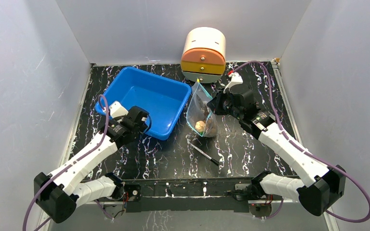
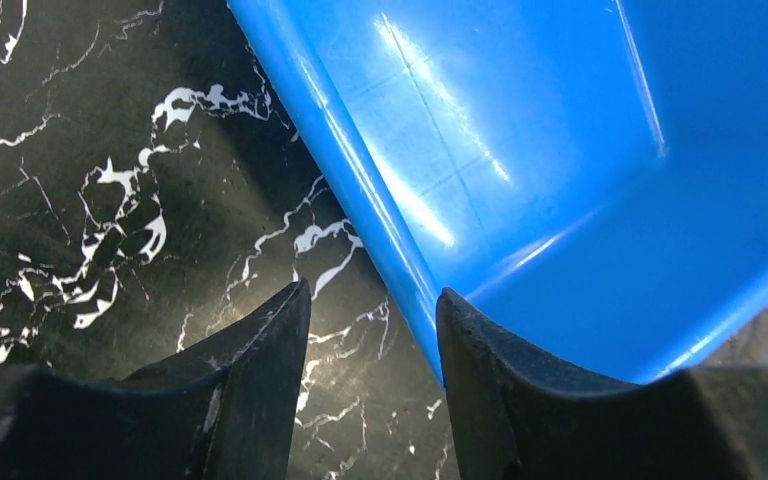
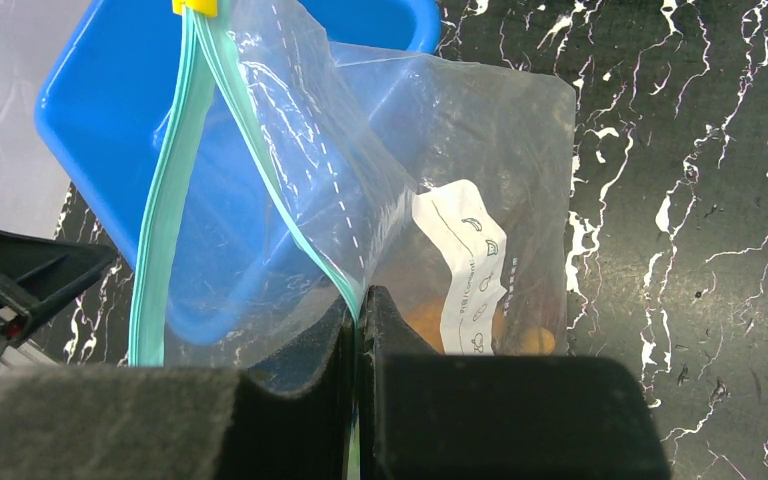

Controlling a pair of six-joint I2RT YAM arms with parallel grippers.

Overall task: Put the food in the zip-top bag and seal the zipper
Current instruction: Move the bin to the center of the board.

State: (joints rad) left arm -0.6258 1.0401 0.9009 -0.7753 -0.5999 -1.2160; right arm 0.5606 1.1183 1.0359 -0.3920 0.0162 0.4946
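The clear zip-top bag (image 1: 201, 111) stands on the table right of the blue tray, with the food (image 1: 205, 126), tan and brown lumps, in its bottom. In the right wrist view the bag (image 3: 460, 130) hangs open, its two teal zipper (image 3: 165, 190) strips apart, with orange food (image 3: 425, 325) behind the white label. My right gripper (image 3: 358, 300) is shut on one teal zipper strip; it shows from above (image 1: 217, 103) at the bag's right side. My left gripper (image 2: 372, 305) is open and empty, straddling the tray's near rim, also in the top view (image 1: 142, 120).
The blue tray (image 1: 125, 84) sits at the back left, and shows in the left wrist view (image 2: 360, 180). An orange and cream drawer box (image 1: 203, 54) stands at the back. A thin white and black pen (image 1: 204, 154) lies in front of the bag.
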